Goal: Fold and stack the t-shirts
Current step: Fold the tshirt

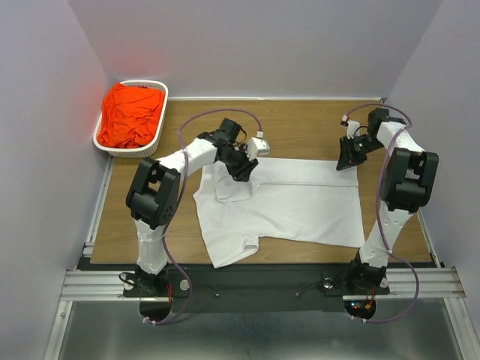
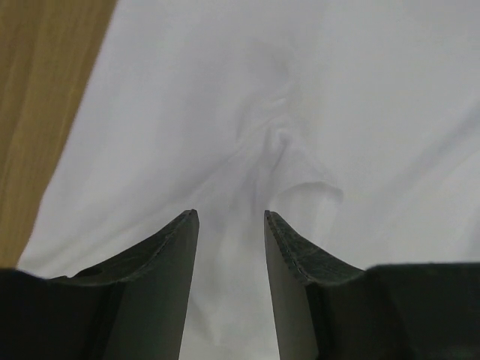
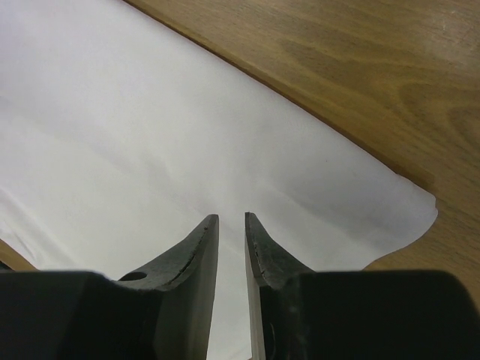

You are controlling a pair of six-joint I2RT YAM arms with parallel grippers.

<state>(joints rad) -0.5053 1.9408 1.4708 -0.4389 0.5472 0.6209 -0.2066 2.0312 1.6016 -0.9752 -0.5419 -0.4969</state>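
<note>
The white t-shirt lies spread flat on the wooden table, with its upper-left sleeve folded inward. My left gripper hovers over that folded part. In the left wrist view its jaws stand open over wrinkled white cloth, gripping nothing. My right gripper is at the shirt's far right corner. In the right wrist view its jaws are a narrow gap apart above flat white cloth, empty. The orange-red t-shirt lies crumpled in the basket.
The white slotted basket stands at the table's far left corner against the wall. Bare wood shows behind the shirt and beside its corner. Walls close in on three sides.
</note>
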